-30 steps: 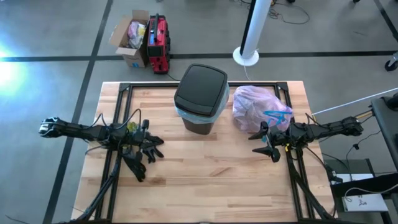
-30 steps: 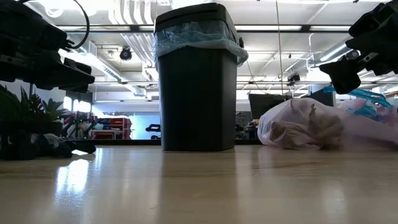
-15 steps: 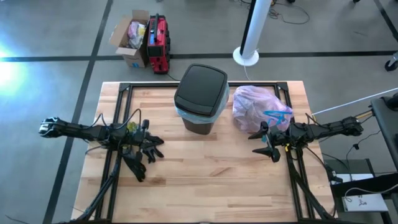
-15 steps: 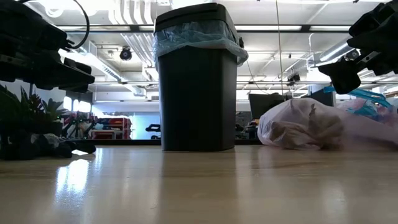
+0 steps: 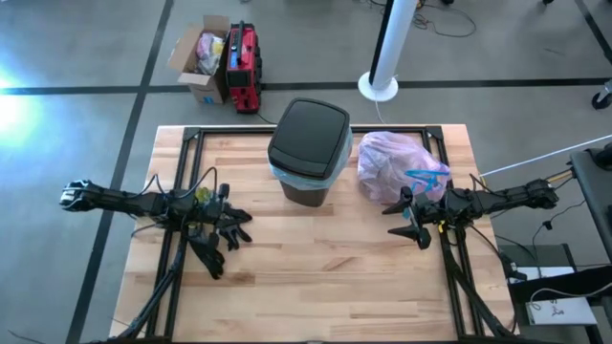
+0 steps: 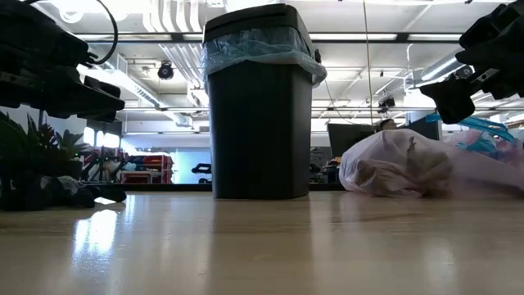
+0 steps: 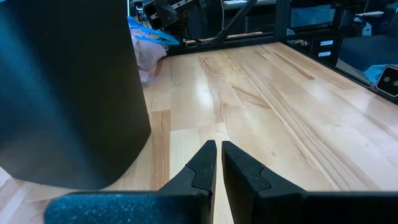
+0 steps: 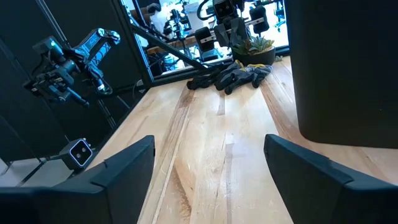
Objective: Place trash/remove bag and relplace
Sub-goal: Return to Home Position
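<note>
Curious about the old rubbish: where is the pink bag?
In the high view the pink bag lies on the wooden table, right of the black trash bin, with the right claw close in front of it.

On the grey concrete floor (image 5: 76,57), an open brown cardboard box (image 5: 196,62) and red plastic case (image 5: 243,69) stand well beyond the left gripper (image 5: 243,226), a white round-based pole (image 5: 389,46) farther right.

Bright overhead ceiling light, glare on the table (image 6: 102,236), backlit dark bin (image 6: 254,123)
</note>
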Controlling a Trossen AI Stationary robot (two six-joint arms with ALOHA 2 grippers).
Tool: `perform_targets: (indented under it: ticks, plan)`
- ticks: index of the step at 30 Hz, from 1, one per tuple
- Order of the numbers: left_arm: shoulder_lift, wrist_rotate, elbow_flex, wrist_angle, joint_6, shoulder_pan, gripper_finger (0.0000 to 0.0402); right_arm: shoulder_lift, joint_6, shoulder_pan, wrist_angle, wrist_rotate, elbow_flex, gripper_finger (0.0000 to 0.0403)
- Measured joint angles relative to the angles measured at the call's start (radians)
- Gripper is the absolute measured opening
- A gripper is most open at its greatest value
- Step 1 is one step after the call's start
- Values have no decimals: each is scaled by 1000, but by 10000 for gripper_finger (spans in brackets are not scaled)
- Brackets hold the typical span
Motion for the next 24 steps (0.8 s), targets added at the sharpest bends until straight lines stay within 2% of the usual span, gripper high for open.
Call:
perform_targets:
  ticks: [14,24]
  plan:
    - [0,0,0,0,0,0,11,0,0,0,0,0,0,270]
    - [0,0,0,0,0,0,11,0,0,0,0,0,0,291]
